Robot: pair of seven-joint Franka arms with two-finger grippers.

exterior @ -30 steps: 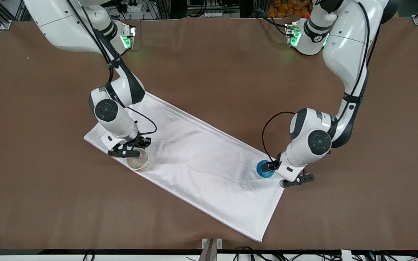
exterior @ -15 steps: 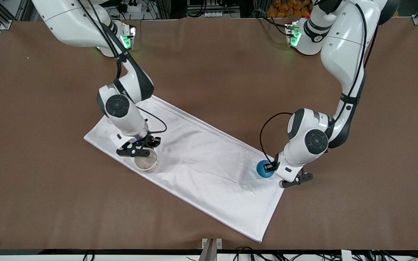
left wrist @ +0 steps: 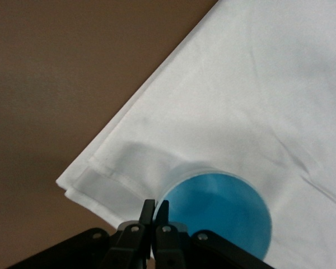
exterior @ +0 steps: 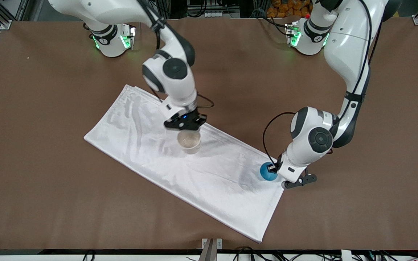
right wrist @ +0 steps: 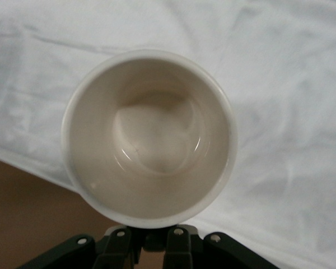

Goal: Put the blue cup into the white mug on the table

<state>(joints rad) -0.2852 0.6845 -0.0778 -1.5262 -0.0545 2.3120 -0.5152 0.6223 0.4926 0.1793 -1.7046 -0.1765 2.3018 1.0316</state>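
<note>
Mug-carrying fell to the right gripper (exterior: 187,127), clamped on the white mug (exterior: 189,141) at centre frame and holding it above the white cloth (exterior: 140,145), apparently to bring it closer. Lower right, the left gripper (exterior: 275,170) pinched the blue cup's (exterior: 268,172) rim, cup low on the cloth's corner over the table (exterior: 49,181).
</note>
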